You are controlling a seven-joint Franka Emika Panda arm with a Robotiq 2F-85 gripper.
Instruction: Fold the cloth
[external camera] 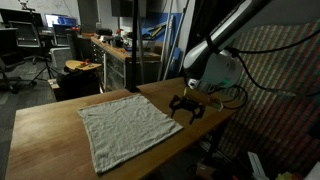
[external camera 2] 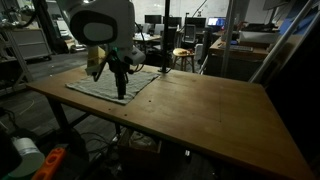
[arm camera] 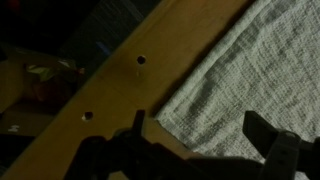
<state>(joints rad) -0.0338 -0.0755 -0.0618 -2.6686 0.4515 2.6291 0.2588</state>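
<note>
A pale grey-white cloth (external camera: 125, 128) lies spread flat on the wooden table (external camera: 40, 125). It also shows in an exterior view (external camera 2: 105, 85) and in the wrist view (arm camera: 250, 75). My gripper (external camera: 188, 108) hangs open just above the cloth's corner near the table edge. In an exterior view it (external camera 2: 122, 90) points straight down at the cloth's near edge. In the wrist view the two fingers (arm camera: 200, 135) are spread apart over the cloth's corner, with nothing between them but cloth and table.
Small holes (arm camera: 141, 60) sit in the table beside the cloth's edge. The table edge (arm camera: 150, 30) runs close to the gripper. A workbench with clutter (external camera: 115, 50) stands behind. A wide stretch of table (external camera 2: 210, 110) lies beyond the cloth.
</note>
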